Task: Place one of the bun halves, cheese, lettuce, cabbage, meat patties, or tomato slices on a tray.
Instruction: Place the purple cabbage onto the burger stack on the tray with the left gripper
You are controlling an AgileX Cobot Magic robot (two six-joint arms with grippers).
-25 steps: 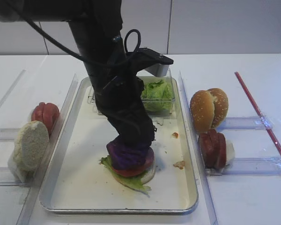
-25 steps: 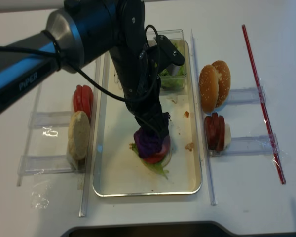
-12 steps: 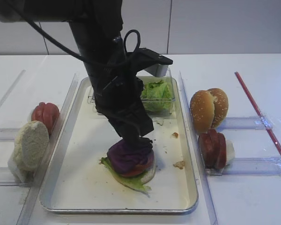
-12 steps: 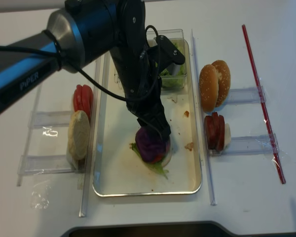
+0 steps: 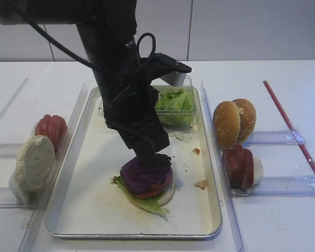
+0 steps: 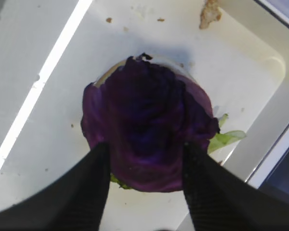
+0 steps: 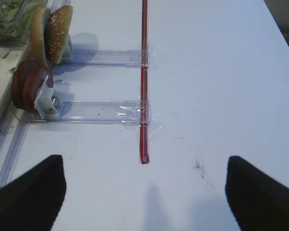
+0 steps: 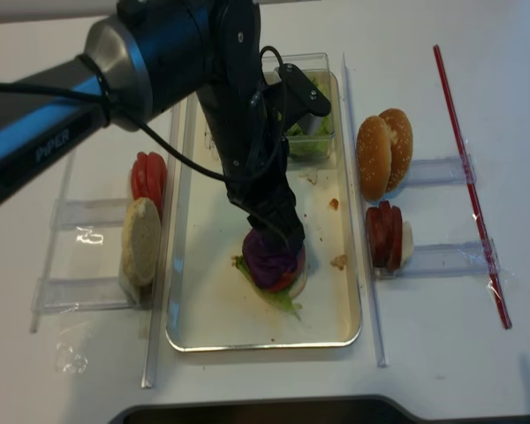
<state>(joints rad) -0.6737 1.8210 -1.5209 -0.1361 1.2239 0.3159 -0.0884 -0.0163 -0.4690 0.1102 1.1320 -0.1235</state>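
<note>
The left gripper (image 6: 144, 159) hangs over the middle of the tray (image 5: 89, 210), pointing down at a stacked burger. In the left wrist view its 2 fingers (image 6: 84, 192) stand parted on either side of the cabbage (image 6: 147, 139), close against the near edge of the leaf; whether they still touch it cannot be told, and they do not look clamped on it. The cabbage lies on top of the stack, spread flat and wider than the gap between the fingers. Under it in the exterior high view sit a tomato slice (image 5: 160, 188), a pale bun half (image 5: 165, 198) and a frilly lettuce leaf (image 5: 144, 202) sticking out toward the tray's near edge. A few crumbs (image 5: 201, 184) lie on the tray to the right of the stack.

At the far end of the tray stands a clear plastic box (image 5: 174, 107) filled with more lettuce. On the tabletop left of the tray, clear racks hold tomato slices (image 5: 51, 128) and a bun half (image 5: 34, 161) standing on edge. Right of the tray, racks hold 2 sesame bun halves (image 5: 233, 122) and, nearer, the meat patties (image 5: 240, 167). A red strip (image 5: 291, 128) runs along the tabletop further right.

The right gripper (image 7: 144, 197) shows only in its own wrist view, over bare tabletop, its 2 dark fingers (image 7: 31, 197) spread wide apart and holding nothing.
</note>
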